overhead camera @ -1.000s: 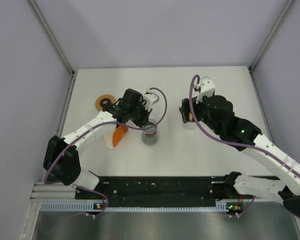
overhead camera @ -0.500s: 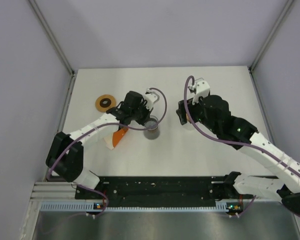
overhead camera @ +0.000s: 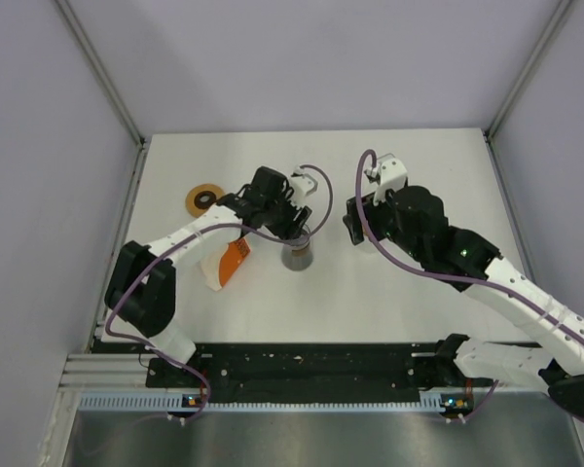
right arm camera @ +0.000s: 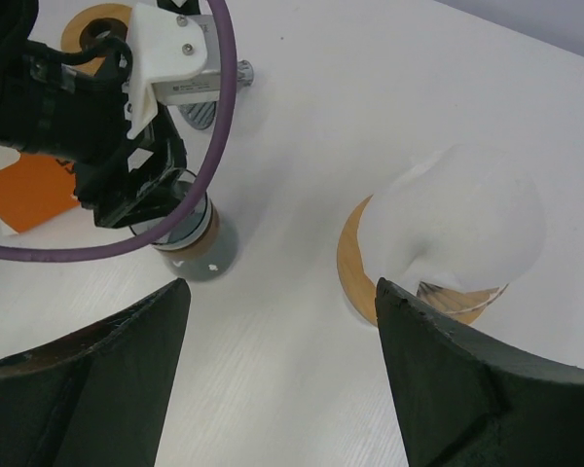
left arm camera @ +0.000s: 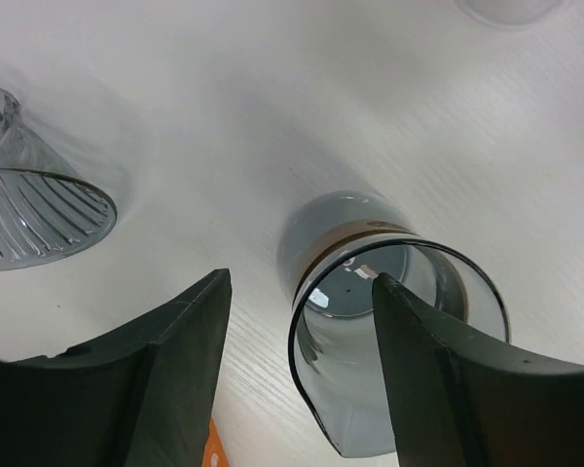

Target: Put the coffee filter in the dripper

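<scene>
A white paper coffee filter [right arm camera: 467,209] sits in a glass dripper [right arm camera: 450,290] with a wooden collar [right arm camera: 355,268]; in the top view both are hidden under my right arm. My right gripper [right arm camera: 280,287] [overhead camera: 355,222] hangs open above the table just left of that dripper, holding nothing. My left gripper [left arm camera: 302,282] [overhead camera: 294,226] is open over a grey glass carafe [left arm camera: 389,321] [overhead camera: 295,255] that stands upright. One finger [left arm camera: 438,389] reaches inside the carafe's mouth, the other [left arm camera: 156,379] stays outside it.
A ribbed glass cone [left arm camera: 29,219] [right arm camera: 200,115] lies on the table beyond the carafe. A wooden ring [overhead camera: 205,199] rests at the back left. An orange and white packet [overhead camera: 226,263] lies under the left arm. Grey walls close in both sides.
The left gripper, shut on the carafe's rim a moment ago, has opened and let it go. The carafe stands a little farther back. The right arm has edged slightly left.
</scene>
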Controlling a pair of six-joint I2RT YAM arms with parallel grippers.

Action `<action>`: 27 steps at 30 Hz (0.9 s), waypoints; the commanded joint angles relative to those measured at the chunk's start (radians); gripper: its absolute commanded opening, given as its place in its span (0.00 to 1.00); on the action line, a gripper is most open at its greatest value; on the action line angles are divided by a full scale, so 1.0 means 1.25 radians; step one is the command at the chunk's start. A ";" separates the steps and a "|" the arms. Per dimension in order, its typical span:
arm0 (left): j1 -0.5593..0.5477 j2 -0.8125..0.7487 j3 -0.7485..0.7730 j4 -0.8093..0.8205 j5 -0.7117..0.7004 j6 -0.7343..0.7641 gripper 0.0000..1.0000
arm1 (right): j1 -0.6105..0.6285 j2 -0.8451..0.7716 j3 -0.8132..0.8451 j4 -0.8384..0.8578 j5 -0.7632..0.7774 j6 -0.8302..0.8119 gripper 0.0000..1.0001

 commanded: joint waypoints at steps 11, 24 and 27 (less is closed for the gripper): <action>0.208 -0.105 0.268 -0.196 0.098 -0.046 0.73 | -0.006 -0.002 -0.009 0.010 -0.020 -0.016 0.77; 0.489 0.121 0.328 -0.156 -0.184 -0.056 0.59 | -0.006 0.003 -0.016 0.010 -0.030 -0.018 0.77; 0.496 0.198 0.356 -0.181 -0.177 -0.045 0.57 | -0.006 -0.001 -0.018 0.010 -0.026 -0.020 0.77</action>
